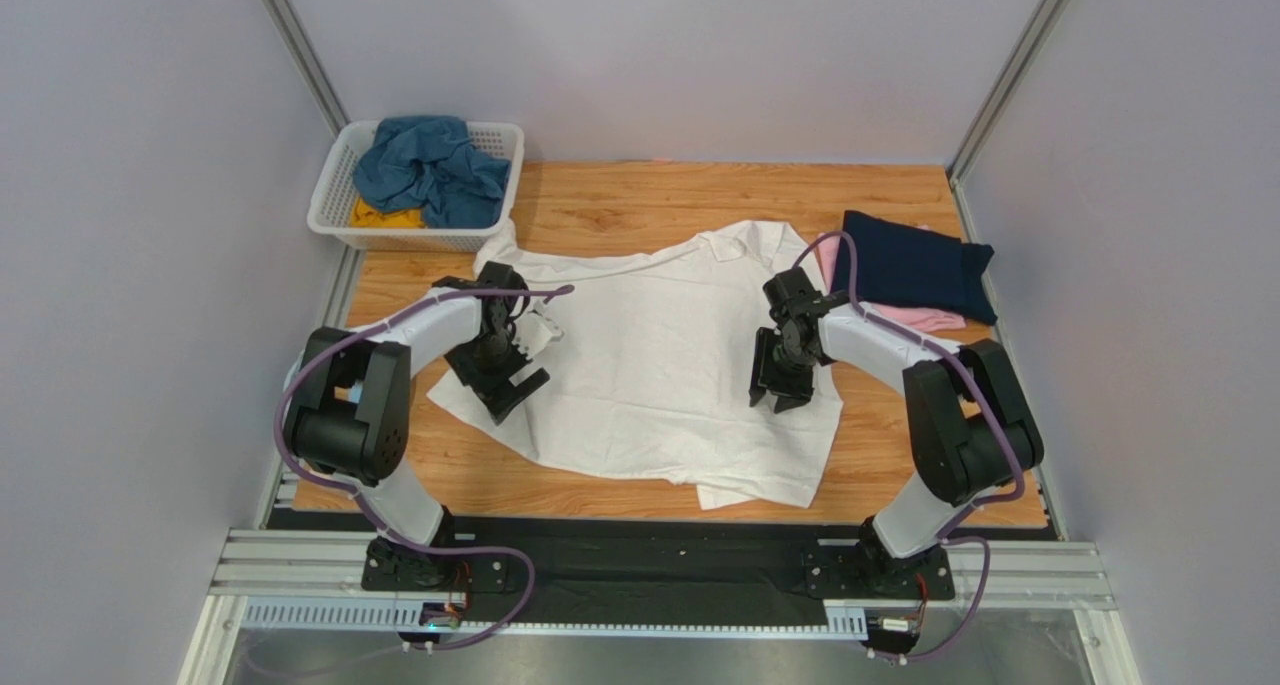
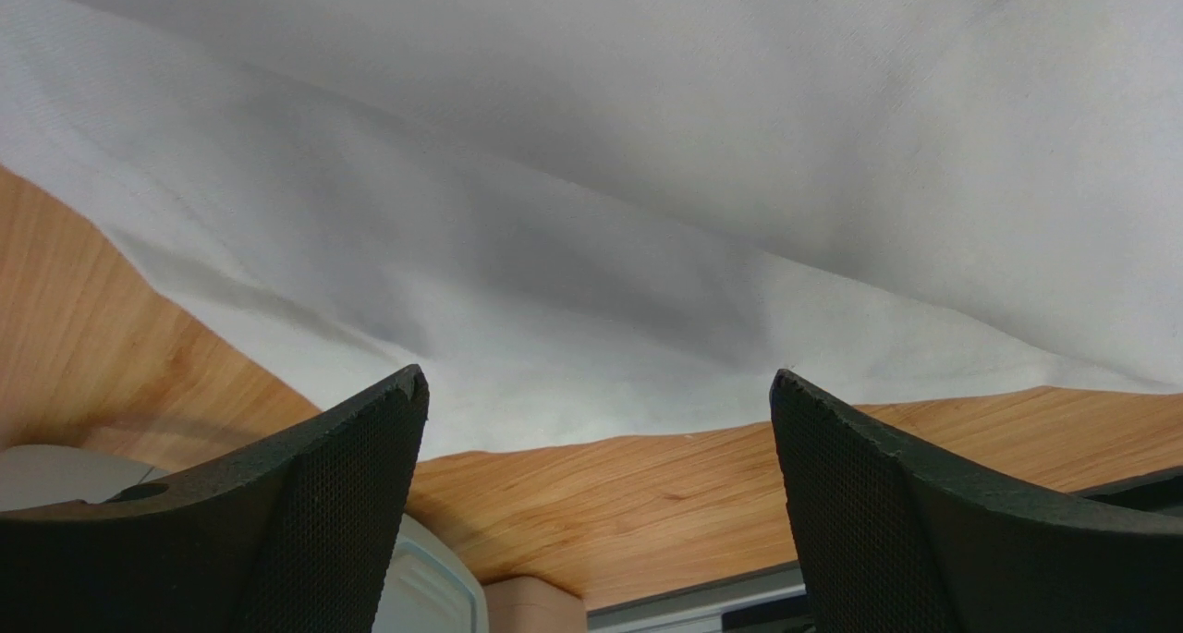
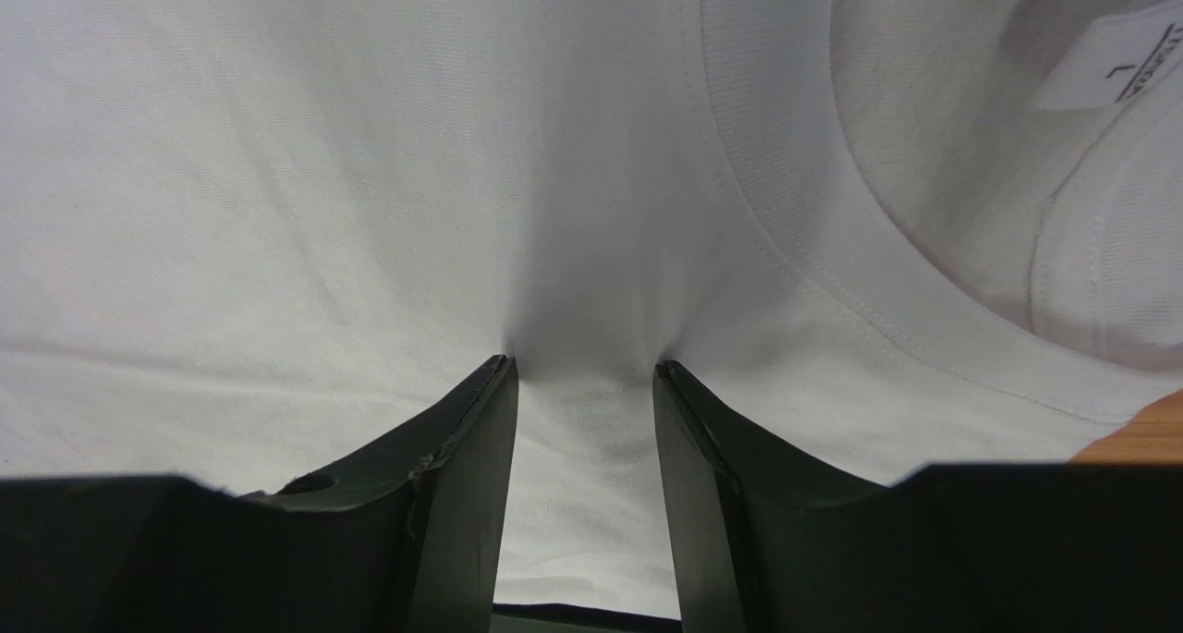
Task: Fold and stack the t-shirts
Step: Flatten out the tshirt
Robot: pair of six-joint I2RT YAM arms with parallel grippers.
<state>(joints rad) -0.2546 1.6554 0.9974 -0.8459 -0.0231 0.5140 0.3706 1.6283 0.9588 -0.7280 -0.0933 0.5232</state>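
Folding the large white soft-cloth t-shirt point(image 1: 661, 355) looks to be the step in hand. It lies spread over the middle of the light wooden desk point(image 1: 631, 198), rumpled, one corner turned over at the near edge, and no fold is made in it yet.

The right tool point(image 1: 781, 388) is down on the shirt's right part. In the right wrist view its black fingers point(image 3: 445, 481) are part open, with a puckered ridge of white cloth between them, close to the ribbed collar point(image 3: 833, 273). I take that as no grip on the shirt yet.

The left tool point(image 1: 508, 385) sits at the shirt's left edge with its jaws spread wide. The left wrist view shows bare wood between its fingers point(image 2: 333, 495) and the cloth edge beyond the tips, so it grasps nothing.

At the far right of the desk a folded navy cloth t-shirt point(image 1: 917, 262) rests on a pink cloth t-shirt point(image 1: 924, 321), which I judge to be the stack begun. A crumpled teal-blue cloth t-shirt point(image 1: 433, 163) and a yellow cloth t-shirt point(image 1: 368, 213) wait in the white slatted plastic basket point(image 1: 394, 235) at the far left.

Next, the left tool would probably need to reach onto the cloth edge and clench it, and the right tool to close on the cloth too. Both tools could then lift and draw the shirt taut before laying one side over. The cloth is limp, so a shallow pinch may slip.
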